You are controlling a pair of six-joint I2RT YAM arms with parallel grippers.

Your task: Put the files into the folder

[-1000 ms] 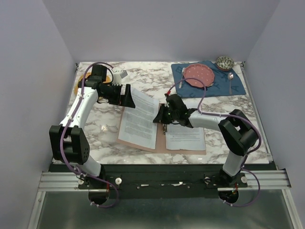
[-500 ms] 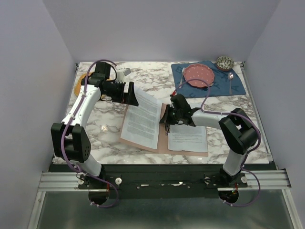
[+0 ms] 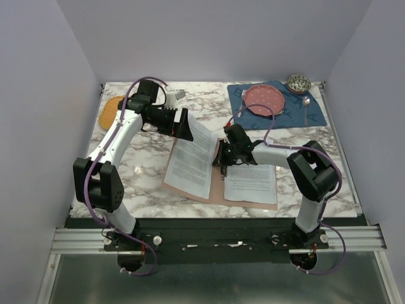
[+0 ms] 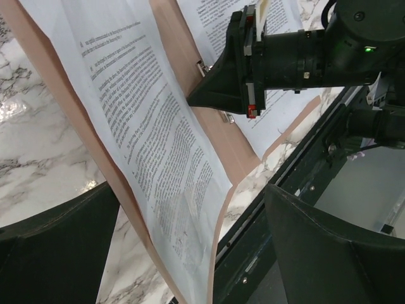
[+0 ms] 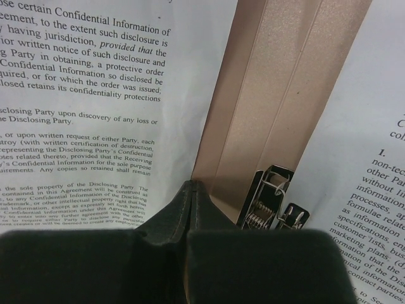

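Marble bench [image 3: 142, 171]: folder [image 3: 218, 189] open, one sheet [image 3: 192, 158] on tilted-up left flap [image 4: 174, 38], other sheet [image 3: 250, 183] flat on right side. Right fingers [image 5: 158, 240] clenched, empty, tips at spine beside clip [image 5: 269, 196]. Left fingers [image 4: 54, 247] spread wide, flap between them, ungripped. Advice: pin spine, swing flap over slowly, mind sheet sliding.

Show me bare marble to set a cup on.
Bare marble lies near left, between the left arm and the folder; at the far middle, between the left hand and the blue placemat; and on the right, between that placemat and the right arm. The middle is crowded: open folder, both files, right hand at the spine.
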